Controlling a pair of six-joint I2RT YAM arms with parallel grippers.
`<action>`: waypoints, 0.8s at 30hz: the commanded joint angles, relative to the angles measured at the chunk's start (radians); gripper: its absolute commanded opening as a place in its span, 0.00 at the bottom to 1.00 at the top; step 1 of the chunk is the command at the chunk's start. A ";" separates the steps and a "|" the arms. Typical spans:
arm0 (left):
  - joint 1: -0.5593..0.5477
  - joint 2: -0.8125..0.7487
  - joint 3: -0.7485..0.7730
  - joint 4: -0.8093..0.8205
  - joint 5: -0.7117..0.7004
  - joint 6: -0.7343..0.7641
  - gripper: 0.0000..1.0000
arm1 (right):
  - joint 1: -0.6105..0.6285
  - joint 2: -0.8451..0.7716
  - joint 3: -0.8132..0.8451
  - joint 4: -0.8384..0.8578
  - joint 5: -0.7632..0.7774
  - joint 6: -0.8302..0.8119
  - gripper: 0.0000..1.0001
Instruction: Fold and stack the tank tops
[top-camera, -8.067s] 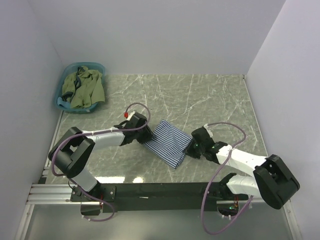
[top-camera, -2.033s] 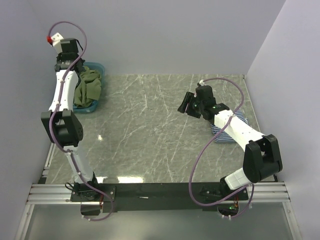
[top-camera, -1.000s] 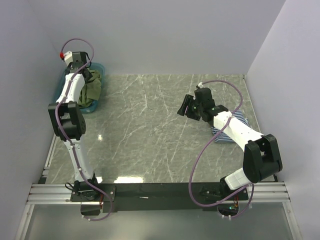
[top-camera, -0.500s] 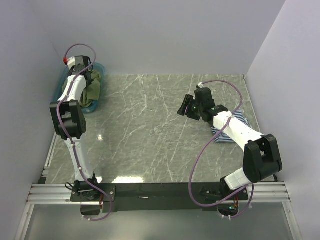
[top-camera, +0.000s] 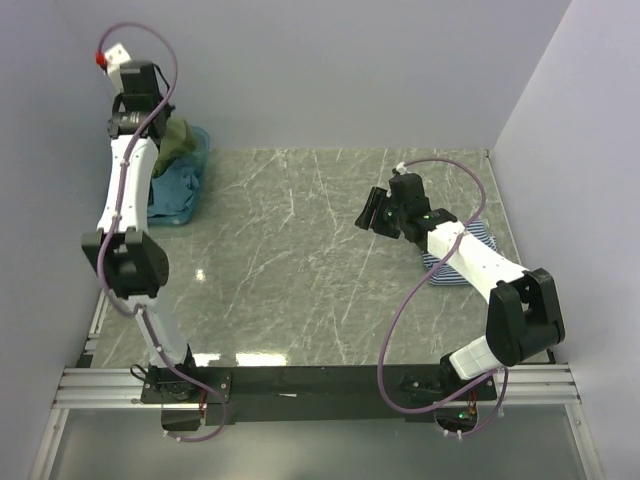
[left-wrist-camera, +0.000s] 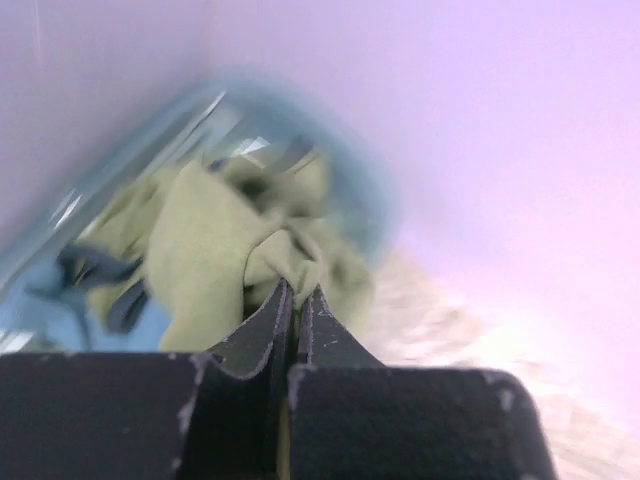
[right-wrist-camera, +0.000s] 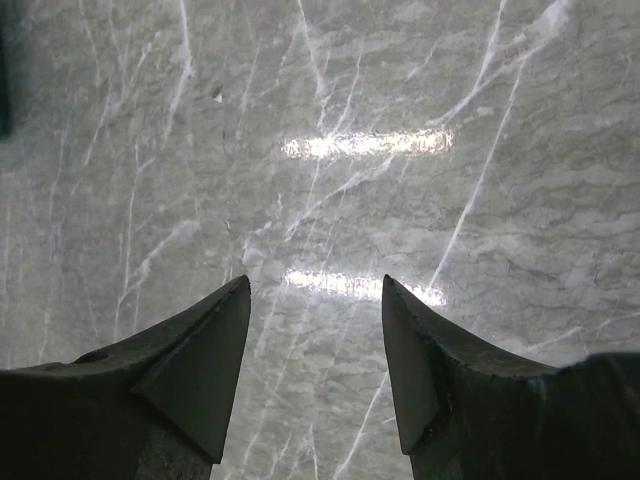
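Note:
My left gripper (top-camera: 158, 132) is raised above the far left corner, shut on a bunched fold of the olive green tank top (top-camera: 178, 140). In the left wrist view the jaws (left-wrist-camera: 297, 292) pinch that olive fabric (left-wrist-camera: 210, 250), which hangs down toward the basin. The teal-blue tank top (top-camera: 170, 192) lies in the basin, and its cloth (left-wrist-camera: 55, 305) shows blurred at the left. The striped tank top (top-camera: 486, 232) lies folded at the right, partly under my right arm. My right gripper (top-camera: 372, 212) hovers open over bare marble (right-wrist-camera: 315, 290), holding nothing.
The translucent teal basin (top-camera: 202, 150) sits in the far left corner against the walls, its rim (left-wrist-camera: 310, 105) blurred in the wrist view. The marble table (top-camera: 300, 260) spreads between the arms. White walls close in the back and both sides.
My left gripper has shut on the olive green top in the basin and risen with it, uncovering blue cloth below. The right arm has stayed almost still, its jaws open.

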 joint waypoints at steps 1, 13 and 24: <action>-0.101 -0.249 0.087 0.204 0.047 0.083 0.00 | 0.007 -0.031 0.057 0.026 0.017 -0.023 0.62; -0.469 -0.420 -0.069 0.350 0.133 0.035 0.00 | 0.006 -0.197 0.027 -0.011 0.178 -0.006 0.62; -0.592 -0.451 -0.918 0.522 0.493 -0.231 0.22 | 0.006 -0.254 -0.179 0.032 0.195 0.023 0.63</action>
